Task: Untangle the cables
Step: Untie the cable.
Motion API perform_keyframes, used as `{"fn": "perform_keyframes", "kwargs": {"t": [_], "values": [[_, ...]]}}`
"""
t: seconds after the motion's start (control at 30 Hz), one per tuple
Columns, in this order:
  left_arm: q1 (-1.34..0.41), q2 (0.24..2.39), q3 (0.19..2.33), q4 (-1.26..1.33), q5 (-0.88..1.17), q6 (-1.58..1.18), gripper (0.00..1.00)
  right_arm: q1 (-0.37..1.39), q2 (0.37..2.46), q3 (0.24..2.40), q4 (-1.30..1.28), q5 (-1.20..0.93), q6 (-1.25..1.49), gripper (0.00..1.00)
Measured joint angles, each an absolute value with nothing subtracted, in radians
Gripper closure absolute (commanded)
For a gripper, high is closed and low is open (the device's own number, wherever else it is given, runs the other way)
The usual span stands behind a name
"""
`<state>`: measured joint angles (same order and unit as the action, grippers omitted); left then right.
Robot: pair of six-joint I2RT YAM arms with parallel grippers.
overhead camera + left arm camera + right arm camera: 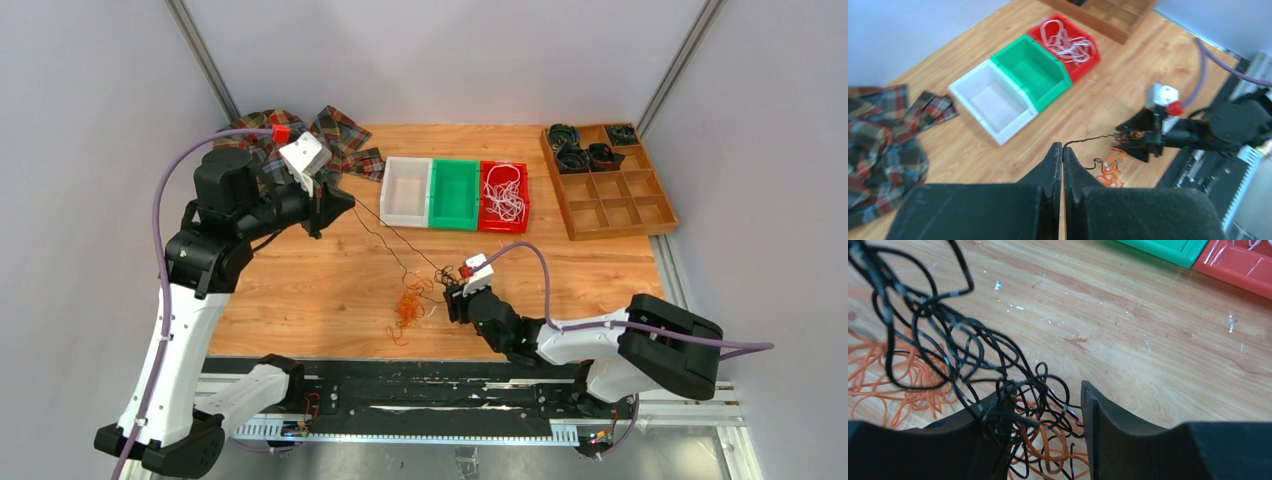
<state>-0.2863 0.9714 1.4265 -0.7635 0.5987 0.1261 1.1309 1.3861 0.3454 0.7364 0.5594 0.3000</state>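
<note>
A thin black cable (pixel 395 236) runs taut from my left gripper (pixel 350 205) down to a tangle of black and orange cables (pixel 410 305) at the table's front middle. In the left wrist view the left gripper (pixel 1063 146) is shut on the black cable partway along, raised above the table. My right gripper (pixel 455 300) sits low at the tangle. Its jaws (pixel 1044 392) stand open, with loops of black cable (pixel 948 340) and orange cable (pixel 1048 440) lying loose between and over the fingers. More orange cable (pixel 873 370) lies to its left. White cables (pixel 505 195) lie in the red bin.
A white bin (pixel 405 195), a green bin (pixel 455 195) and a red bin (pixel 487 225) stand in a row at the back middle. A wooden compartment tray (pixel 625 210) with dark coiled rolls is at the back right. A plaid cloth (pixel 340 135) lies at the back left.
</note>
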Motion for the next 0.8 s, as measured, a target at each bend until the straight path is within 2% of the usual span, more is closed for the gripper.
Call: {"fn": "perform_keyframes", "kwargs": {"t": [0.2,0.4,0.53,0.8], "values": [[-0.268,0.98,1.425,-0.738,0.455,0.091,0.99,1.13,1.344,0.32,0.737,0.55,0.308,0.52],[-0.252,0.981,1.425,-0.726,0.344,0.075,0.99,1.105,1.302,0.257,0.727,0.549,0.337,0.49],[-0.248,0.976,1.392,-0.691,0.37,0.067,0.99,1.087,1.221,0.239,0.694,0.538,0.345,0.48],[-0.244,0.97,1.216,-0.632,0.495,0.079,0.99,1.042,1.072,0.321,0.545,0.452,0.334,0.4]]}}
